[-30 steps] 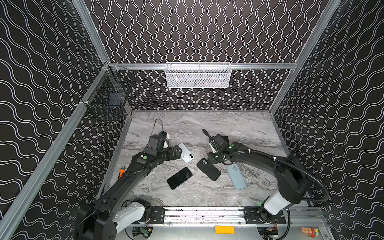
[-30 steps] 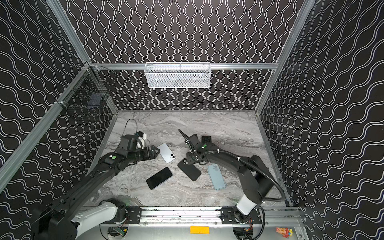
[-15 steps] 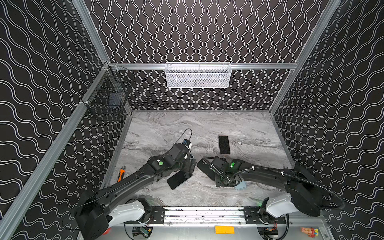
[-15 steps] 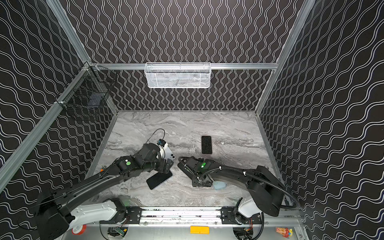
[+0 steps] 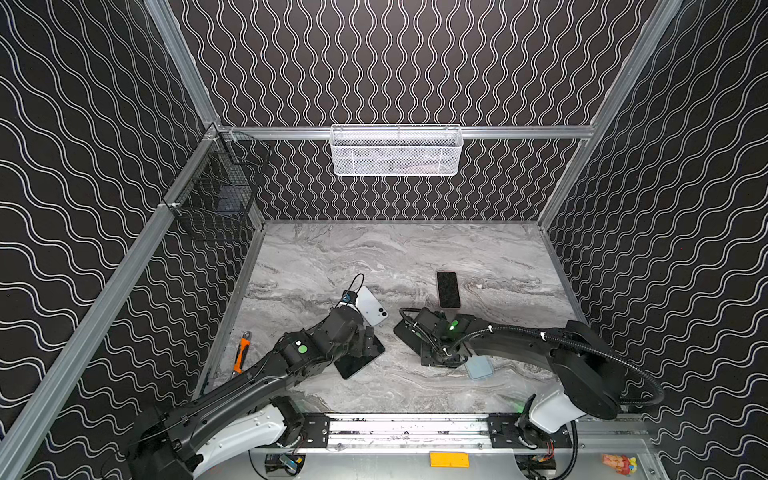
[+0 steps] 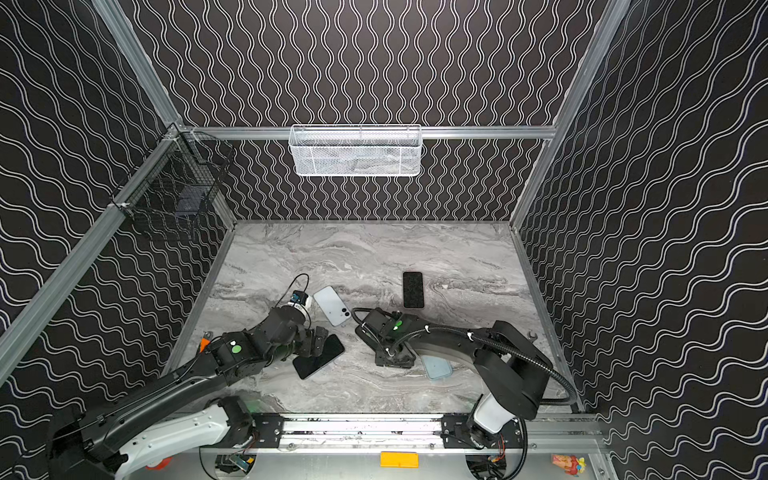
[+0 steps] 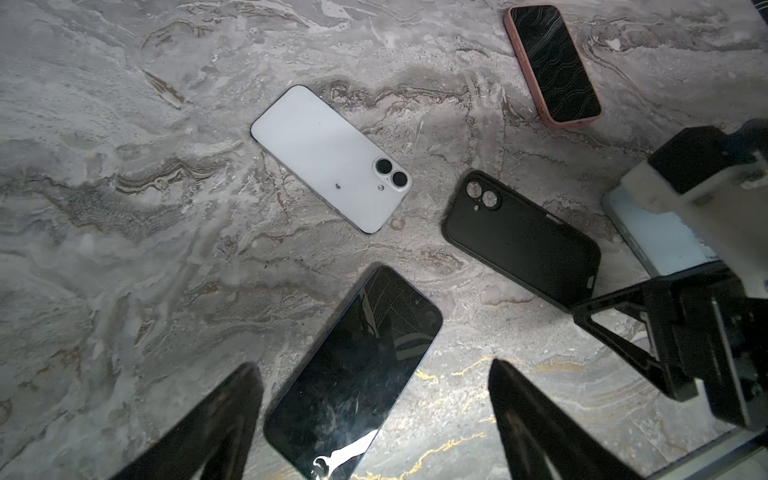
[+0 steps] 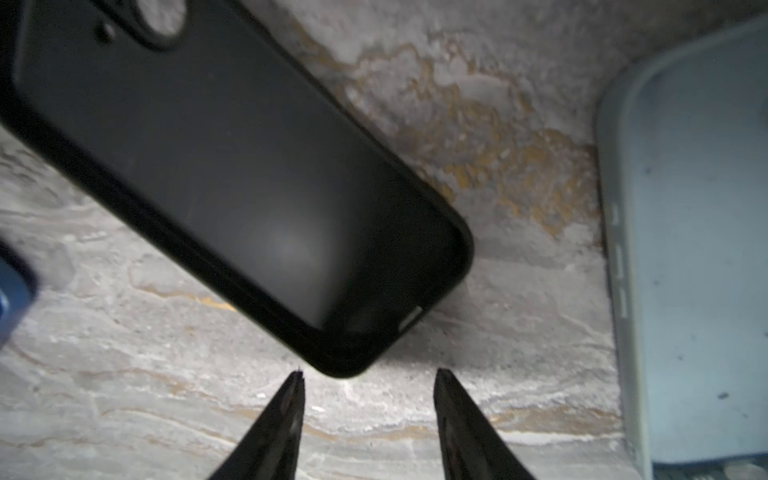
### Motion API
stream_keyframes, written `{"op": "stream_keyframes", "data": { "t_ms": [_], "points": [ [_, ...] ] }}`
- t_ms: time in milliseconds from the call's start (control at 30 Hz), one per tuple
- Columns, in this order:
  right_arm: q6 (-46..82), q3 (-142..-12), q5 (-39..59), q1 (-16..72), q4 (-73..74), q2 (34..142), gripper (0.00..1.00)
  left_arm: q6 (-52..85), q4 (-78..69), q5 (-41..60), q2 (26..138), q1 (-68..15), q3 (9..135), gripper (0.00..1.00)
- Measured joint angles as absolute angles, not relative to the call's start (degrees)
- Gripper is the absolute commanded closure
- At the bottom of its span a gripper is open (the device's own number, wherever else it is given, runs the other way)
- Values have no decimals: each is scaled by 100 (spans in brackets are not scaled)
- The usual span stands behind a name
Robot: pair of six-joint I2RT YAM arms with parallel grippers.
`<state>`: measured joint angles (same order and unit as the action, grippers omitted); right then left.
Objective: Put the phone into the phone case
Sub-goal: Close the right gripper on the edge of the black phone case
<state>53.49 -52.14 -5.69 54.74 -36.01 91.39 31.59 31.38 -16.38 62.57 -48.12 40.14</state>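
Note:
A dark-screened phone [image 5: 357, 362] [image 7: 353, 365] lies face up on the marble table, and my left gripper [image 5: 368, 345] [image 7: 372, 365] hangs open well above its far end without touching it. An empty black phone case [image 7: 523, 245] [image 8: 232, 178] lies to its right, mostly under my right arm in both top views [image 5: 404, 336] [image 6: 365, 332]. My right gripper [image 5: 436, 360] [image 8: 369, 373] is open and low over the table at the case's near corner, with nothing between its fingers. A white phone [image 5: 372, 306] [image 7: 328, 158] lies face down behind the left gripper.
A light blue case [image 5: 480, 368] [image 8: 698, 249] lies right beside the right gripper. A phone in a pink case [image 5: 448, 289] [image 7: 552, 62] lies further back. An orange-handled tool [image 5: 240, 353] sits by the left wall. A white basket [image 5: 395, 149] and a black wire basket [image 5: 220, 195] hang on the walls.
Both arms pulled toward the front: the left gripper went from the white phone to over the dark phone, the right to the black case's near corner, uncovering the pink-cased phone.

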Motion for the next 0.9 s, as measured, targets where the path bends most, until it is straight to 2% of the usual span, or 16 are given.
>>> {"op": "stream_keyframes", "data": {
  "t_ms": [367, 733, 900],
  "points": [
    [5356, -4969, -582, 5205, -3374, 9129, 54, 3262, 3148, -1750, 6460, -4812, 4042, 11],
    [5288, -5122, -698, 5050, -3249, 9395, 84, 3262, 3120, -1734, 6718, -4812, 4222, 11],
    [5179, -5151, -617, 4864, -3159, 9419, 90, 3262, 3094, -1734, 6761, -4812, 4311, 11]
  ]
}}
